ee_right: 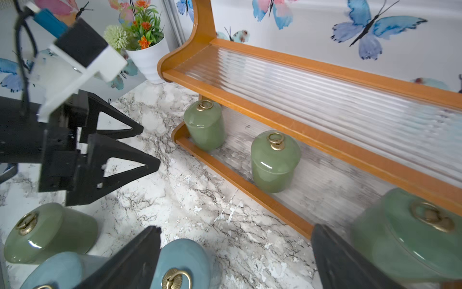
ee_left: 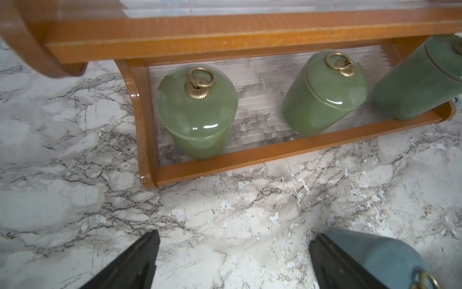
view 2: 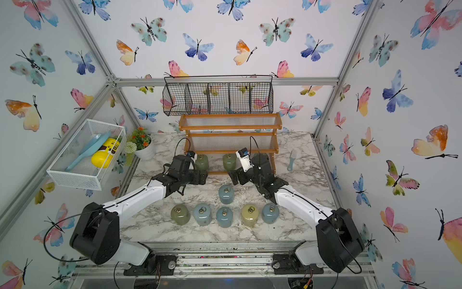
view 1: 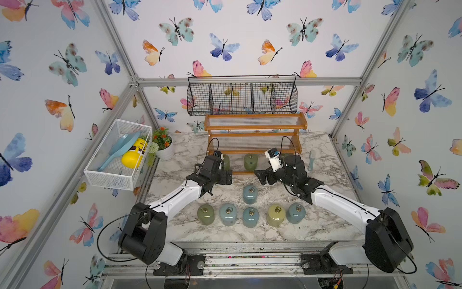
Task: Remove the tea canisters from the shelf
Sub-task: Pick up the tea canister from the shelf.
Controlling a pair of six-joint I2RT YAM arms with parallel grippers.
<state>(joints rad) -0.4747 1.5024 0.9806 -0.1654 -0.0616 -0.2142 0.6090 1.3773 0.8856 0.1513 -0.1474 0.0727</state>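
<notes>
**A:** At the table's (view 1: 190, 232) near edge, what stands?

**B:** A row of five canisters, all off the shelf. The green canister (view 1: 205, 214) is at its left end and the yellow canister (view 1: 275, 214) is fourth along. The other three are blue. The lone blue canister (view 1: 250, 194) stands just behind the row's middle.

**A:** And the claws?

**B:** They're past that one, both well above the marble in front of the shelf (view 1: 255, 127). The left claw (ee_right: 151, 146) is spread wide with nothing in it, which the right wrist view shows plainly. The right claw (ee_right: 233, 235) is spread wide too, with marble and a blue canister's top in view between its fingers. Only the finger ends show there.

**A:** What's on the shelf?

**B:** Three green ones, upright on the lowest tier: the left shelf canister (ee_left: 197, 117), the middle shelf canister (ee_left: 325, 95) and the right shelf canister (ee_left: 420, 82).

**A:** Are all three clear from above?

**B:** No. In both top views the left one is half hidden behind the left wrist, and the right one almost wholly behind the right arm. The left wrist view cuts the right one off at the frame's edge. The right wrist view shows it blurred, partly behind a finger.

**A:** Farther back?

**B:** A small teal thing (view 1: 310, 160) lies just right of the shelf, too small to name. The black basket (view 1: 242, 97) hangs on the wall above.
</notes>
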